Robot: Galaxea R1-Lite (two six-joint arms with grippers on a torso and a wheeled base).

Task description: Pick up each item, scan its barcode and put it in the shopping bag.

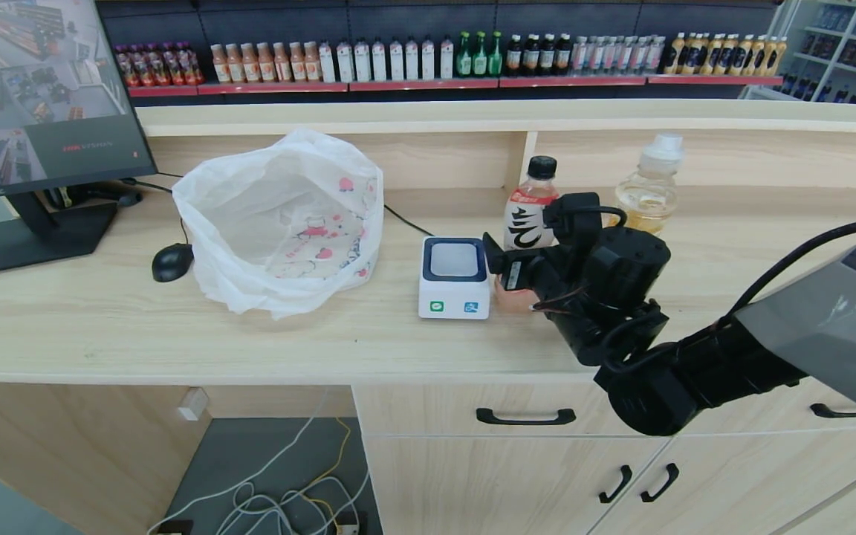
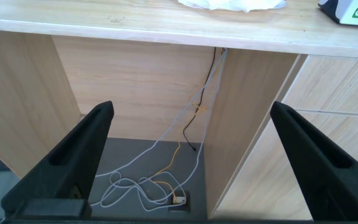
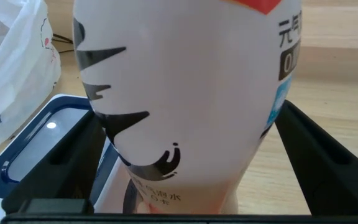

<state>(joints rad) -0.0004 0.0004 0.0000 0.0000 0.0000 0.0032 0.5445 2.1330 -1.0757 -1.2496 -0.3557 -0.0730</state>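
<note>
The robot is at the very first step, the pick-up. Its right claw (image 3: 189,118) is down at the table (image 1: 101,327), jaws wide apart, with the white-labelled bottle (image 1: 530,219) standing upright between them. From the right wrist view the fingers (image 3: 61,168) flank the bottle's lower body closely on both sides. I judge they have not closed on it yet, since they stand about as wide as the idle claw's. The bottle rests on the table just beside the scanner (image 1: 454,276), on the side away from the shopping bag (image 1: 279,223).

The left claw (image 2: 191,112) hangs in front of the table edge, also wide open and holding nothing, facing the gap under the table where loose cables (image 2: 160,180) lie.

A second bottle (image 1: 649,189), white-capped with pale yellow liquid, waits further back on the table, well apart from the first. The bag sits open-mouthed on the far side of the scanner and looks unfilled, so I'd say the task has barely begun.

The next move calls for the right jaws to close squarely on the bottle, then lift it straight up. The scanner is so near that a sideways drag could knock it. After that the label must be turned so the barcode faces the scanner window, and I cannot tell from here where the barcode sits.
</note>
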